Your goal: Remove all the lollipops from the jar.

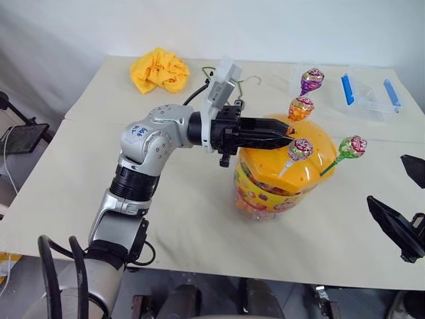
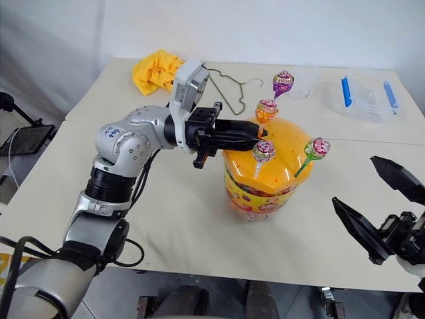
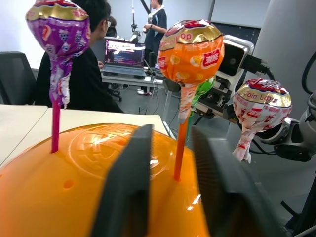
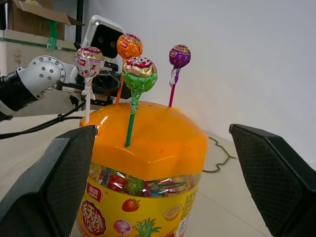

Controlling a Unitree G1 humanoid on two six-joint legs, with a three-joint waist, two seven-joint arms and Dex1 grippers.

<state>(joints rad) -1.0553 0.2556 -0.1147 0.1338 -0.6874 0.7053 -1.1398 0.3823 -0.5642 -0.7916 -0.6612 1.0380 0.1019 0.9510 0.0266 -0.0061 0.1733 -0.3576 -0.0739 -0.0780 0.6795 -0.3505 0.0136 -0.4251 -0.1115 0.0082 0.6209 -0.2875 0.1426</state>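
Left wrist view shows the left gripper (image 3: 170, 185) closing on the orange lollipop's (image 3: 190, 50) thin stick, low by the jar (image 1: 282, 176) lid. Lollipops are light and the sticks bend, so low on the stick is the best hold. All four stand in the jar mid-table. Right wrist view shows the right gripper (image 4: 160, 182) wide open, with the green lollipop (image 4: 139, 74) nearest, at 12 o'clock.

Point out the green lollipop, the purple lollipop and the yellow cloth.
green lollipop (image 1: 352, 146), left eye view, wrapped head.
purple lollipop (image 1: 311, 79), left eye view, wrapped head.
yellow cloth (image 1: 159, 70), left eye view, middle of the crumpled heap.
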